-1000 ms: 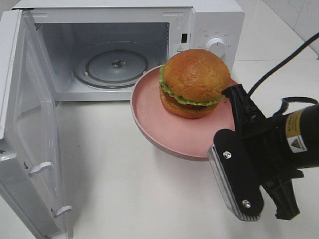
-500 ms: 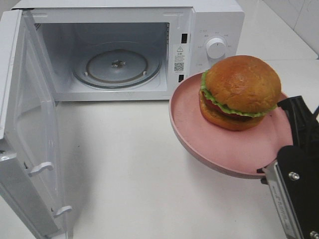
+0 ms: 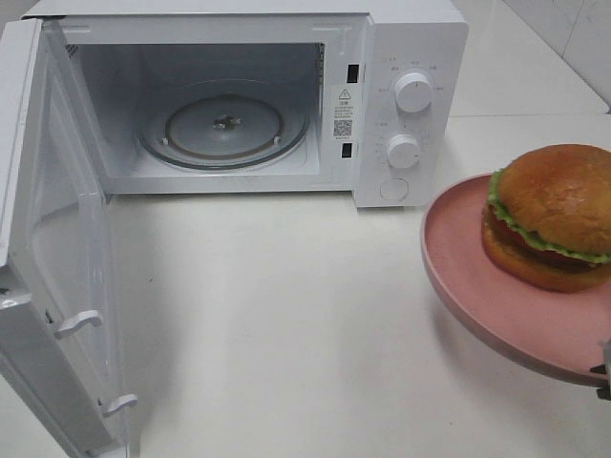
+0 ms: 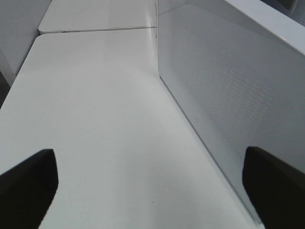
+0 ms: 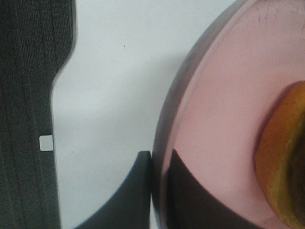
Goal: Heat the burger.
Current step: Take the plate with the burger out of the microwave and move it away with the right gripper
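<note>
The high exterior view takes in the whole bench: a white microwave oven (image 3: 401,105) stands at the back of the white tabletop (image 3: 277,315), its hinged door (image 3: 57,248) swung fully open toward the left, baring the round glass turntable (image 3: 224,126) in the cavity. Two white round knobs (image 3: 413,93) sit one above the other on the control panel. At the right edge of this view the burger (image 3: 554,218), with its glossy golden-brown bun, green lettuce frill and red tomato, rests on a round pink plate (image 3: 477,286) that is tilted and lifted clear of the tabletop, well to the right of the oven opening. Only a sliver of dark hardware shows at the lower right corner there, so the arm's pose cannot be read from this view.

The right wrist view supplies what that view lacks: the right gripper (image 5: 159,183) has its two dark fingers pressed together on the plate's rim (image 5: 164,138), one finger outside the rim and one on the pink inner surface. A slice of the bun (image 5: 286,167) shows at the picture's edge, and a dark ribbed surface (image 5: 28,119) lies beyond the white tabletop.

The left wrist view shows the left gripper (image 4: 150,188) with fingertips (image 4: 28,183) spread wide apart over bare tabletop, holding nothing, beside a white perforated panel (image 4: 228,95).
</note>
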`<state>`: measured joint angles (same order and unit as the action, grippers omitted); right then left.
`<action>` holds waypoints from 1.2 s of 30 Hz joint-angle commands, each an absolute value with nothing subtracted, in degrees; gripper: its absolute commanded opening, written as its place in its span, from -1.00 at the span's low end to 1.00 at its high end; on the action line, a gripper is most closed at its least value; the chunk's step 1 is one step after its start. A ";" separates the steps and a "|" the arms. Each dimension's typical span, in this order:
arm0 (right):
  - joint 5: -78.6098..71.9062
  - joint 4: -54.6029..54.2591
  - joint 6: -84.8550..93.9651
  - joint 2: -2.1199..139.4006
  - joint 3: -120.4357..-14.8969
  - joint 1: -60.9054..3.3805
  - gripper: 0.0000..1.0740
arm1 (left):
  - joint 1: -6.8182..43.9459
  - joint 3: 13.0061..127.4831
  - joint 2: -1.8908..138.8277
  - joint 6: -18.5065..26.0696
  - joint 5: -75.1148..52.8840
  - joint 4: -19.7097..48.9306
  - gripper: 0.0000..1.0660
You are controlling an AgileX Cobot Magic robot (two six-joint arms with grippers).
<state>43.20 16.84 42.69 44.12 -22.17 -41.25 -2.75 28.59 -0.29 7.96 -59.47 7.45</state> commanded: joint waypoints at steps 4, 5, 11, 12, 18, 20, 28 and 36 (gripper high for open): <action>47.90 26.30 28.82 43.37 -22.52 -41.14 -1.00 | -2.98 28.48 -1.49 7.68 -59.24 7.56 0.83; 49.62 27.39 25.78 43.37 -22.52 -41.14 -1.00 | -2.98 28.48 -1.49 7.68 -59.24 7.56 0.83; 52.88 30.25 17.93 43.43 -22.52 -41.14 -1.00 | -2.98 28.48 -1.49 7.68 -59.24 7.56 0.83; 54.43 31.68 14.95 43.43 -22.52 -41.14 -1.00 | -2.98 28.48 -1.49 7.68 -59.24 7.56 0.83; 58.44 34.49 5.96 43.43 -22.52 -41.14 -1.00 | -2.98 28.48 -1.49 7.68 -59.24 7.56 0.83; 59.30 34.49 3.32 43.43 -22.52 -41.14 -1.00 | -2.98 28.48 -1.49 7.68 -59.24 7.56 0.83; 59.87 36.44 -4.53 43.43 -21.54 -41.14 -1.00 | -2.98 28.48 -1.49 7.68 -59.24 7.56 0.83; 60.22 40.34 -13.64 43.66 -20.86 -41.14 -1.00 | -2.98 28.48 -1.49 7.68 -59.24 7.56 0.83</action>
